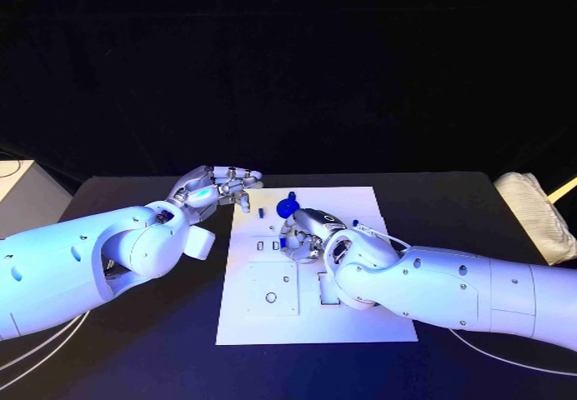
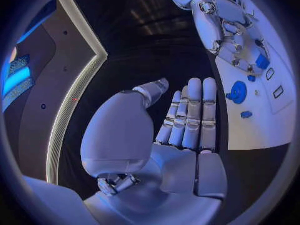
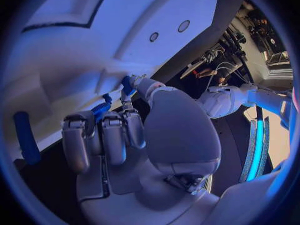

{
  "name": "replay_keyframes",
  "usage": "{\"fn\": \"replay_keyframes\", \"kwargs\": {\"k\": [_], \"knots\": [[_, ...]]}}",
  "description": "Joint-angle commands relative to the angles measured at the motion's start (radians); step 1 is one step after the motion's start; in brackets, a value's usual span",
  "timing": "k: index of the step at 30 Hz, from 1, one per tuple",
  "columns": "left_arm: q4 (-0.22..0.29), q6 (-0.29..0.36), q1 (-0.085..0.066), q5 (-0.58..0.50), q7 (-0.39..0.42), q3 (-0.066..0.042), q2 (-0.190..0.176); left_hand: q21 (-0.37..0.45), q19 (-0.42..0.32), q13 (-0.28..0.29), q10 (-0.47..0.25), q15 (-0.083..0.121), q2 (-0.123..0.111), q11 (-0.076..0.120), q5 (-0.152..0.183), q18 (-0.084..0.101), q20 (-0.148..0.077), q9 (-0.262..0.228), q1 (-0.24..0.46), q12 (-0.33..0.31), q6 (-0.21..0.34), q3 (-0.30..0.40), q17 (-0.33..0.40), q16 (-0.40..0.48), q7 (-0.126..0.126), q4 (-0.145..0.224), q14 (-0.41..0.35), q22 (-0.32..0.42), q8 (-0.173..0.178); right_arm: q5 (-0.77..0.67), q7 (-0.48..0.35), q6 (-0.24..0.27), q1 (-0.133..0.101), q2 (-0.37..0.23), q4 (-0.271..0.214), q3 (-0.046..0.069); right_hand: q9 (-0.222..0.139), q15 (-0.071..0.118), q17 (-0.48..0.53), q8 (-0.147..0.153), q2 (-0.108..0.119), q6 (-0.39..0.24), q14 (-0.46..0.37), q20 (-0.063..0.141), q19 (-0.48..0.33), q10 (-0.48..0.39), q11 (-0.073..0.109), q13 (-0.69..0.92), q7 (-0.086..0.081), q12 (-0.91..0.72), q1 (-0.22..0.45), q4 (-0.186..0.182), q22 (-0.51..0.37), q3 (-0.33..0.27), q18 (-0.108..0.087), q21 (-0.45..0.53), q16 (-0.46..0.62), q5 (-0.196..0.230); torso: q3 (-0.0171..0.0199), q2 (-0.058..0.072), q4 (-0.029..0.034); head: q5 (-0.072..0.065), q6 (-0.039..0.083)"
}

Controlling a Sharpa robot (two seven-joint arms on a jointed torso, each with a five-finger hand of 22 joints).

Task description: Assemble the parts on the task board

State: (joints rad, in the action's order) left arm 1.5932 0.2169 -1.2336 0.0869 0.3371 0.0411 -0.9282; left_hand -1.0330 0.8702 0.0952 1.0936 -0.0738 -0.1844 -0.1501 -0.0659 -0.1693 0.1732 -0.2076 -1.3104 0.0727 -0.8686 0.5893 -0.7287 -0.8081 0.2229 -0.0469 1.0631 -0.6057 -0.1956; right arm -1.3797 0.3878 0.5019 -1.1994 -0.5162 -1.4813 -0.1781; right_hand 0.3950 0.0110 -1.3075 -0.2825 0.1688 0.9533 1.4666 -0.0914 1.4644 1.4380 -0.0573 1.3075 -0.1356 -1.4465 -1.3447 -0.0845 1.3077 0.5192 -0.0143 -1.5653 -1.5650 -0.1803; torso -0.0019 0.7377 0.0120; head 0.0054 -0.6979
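White flat rectangular task board (image 1: pixel 315 321) lies mid black desk (image 1: pixel 144 350), long side running away from robot. Board has cut-outs and raised panels, incl. a pale square plate w/ round hole (image 1: pixel 272 297) on its near-left part.

Round dark-blue knob-like part (image 1: pixel 288 206) sits near far end of board, just beyond right robot hand (image 1: pixel 303 235). Small blue peg (image 1: pixel 263 211) stands left of it, near board's left edge. Left wrist view: blue round part (image 2: pixel 237 92) plus two smaller blue bits (image 2: pixel 247 114) on the board.

Right robot hand is down over board centre, fingers curled in; right wrist view shows thumb and fingertip closed on a small blue part (image 3: pixel 127 85) above board surface. Exact shape of that piece hard to make out, fingers cover most of it. Long blue bar (image 3: pixel 24 136) at circle's rim, cut off partly.

Left robot hand (image 1: pixel 218 191) hovers at board's far-left corner, holding nothing; left wrist view shows fingers (image 2: pixel 192 116) straight, side by side, thumb apart.

Right forearm covers board's right-centre. White padded object (image 1: pixel 535 215) at desk's right edge, cut off. Pale cabinet (image 1: pixel 22 190) far left, cut off.
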Motion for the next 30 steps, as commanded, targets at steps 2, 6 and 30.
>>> {"fn": "replay_keyframes", "kwargs": {"k": [2,6,30], "knots": [[0.002,-0.018,0.000,0.004,0.001,-0.001,0.001,-0.005,-0.007,0.001,-0.001,-0.001,0.008,-0.001,0.004,-0.016,-0.001,-0.001,-0.004,0.007,0.005,0.007,0.001,-0.005,-0.002,0.002,-0.005,-0.002,-0.001,-0.013,-0.004,-0.011,0.004,0.002,0.004,-0.001,0.001,0.005,-0.261,-0.004,0.004,0.004,0.104,0.003,0.106,0.004,0.001,0.132,-0.001,-0.001,0.014,-0.005,0.263,0.001,0.014,-0.005,-0.005,-0.002,0.0000,0.000,0.0006,0.001,-0.002],[0.002,-0.019,0.000,0.004,0.000,-0.001,0.001,-0.005,-0.007,0.001,-0.001,-0.001,0.008,-0.001,0.004,-0.016,-0.001,-0.001,-0.004,0.007,0.005,0.007,0.001,-0.005,-0.002,0.002,-0.005,-0.002,-0.001,-0.015,-0.006,-0.011,0.005,0.002,0.008,-0.001,0.000,0.005,-0.260,-0.004,0.004,0.003,0.103,0.003,0.106,0.003,0.001,0.130,-0.001,0.001,0.015,-0.005,0.263,0.001,0.014,-0.005,-0.004,-0.001,-0.0004,0.000,0.0001,0.001,-0.002],[0.002,-0.023,0.000,0.004,-0.005,-0.001,-0.002,-0.007,-0.008,0.002,-0.002,-0.001,0.007,-0.001,0.005,-0.015,-0.001,-0.002,-0.003,0.007,0.006,0.007,0.002,-0.006,-0.002,0.001,-0.005,-0.002,-0.001,-0.027,-0.027,0.021,0.009,0.002,0.014,-0.002,-0.027,-0.016,-0.253,0.035,0.065,-0.082,0.102,-0.014,0.104,-0.040,-0.023,0.094,-0.029,0.040,0.067,-0.015,0.260,-0.030,0.013,-0.002,-0.002,0.021,-0.0007,0.000,0.0003,0.001,-0.005]]}}
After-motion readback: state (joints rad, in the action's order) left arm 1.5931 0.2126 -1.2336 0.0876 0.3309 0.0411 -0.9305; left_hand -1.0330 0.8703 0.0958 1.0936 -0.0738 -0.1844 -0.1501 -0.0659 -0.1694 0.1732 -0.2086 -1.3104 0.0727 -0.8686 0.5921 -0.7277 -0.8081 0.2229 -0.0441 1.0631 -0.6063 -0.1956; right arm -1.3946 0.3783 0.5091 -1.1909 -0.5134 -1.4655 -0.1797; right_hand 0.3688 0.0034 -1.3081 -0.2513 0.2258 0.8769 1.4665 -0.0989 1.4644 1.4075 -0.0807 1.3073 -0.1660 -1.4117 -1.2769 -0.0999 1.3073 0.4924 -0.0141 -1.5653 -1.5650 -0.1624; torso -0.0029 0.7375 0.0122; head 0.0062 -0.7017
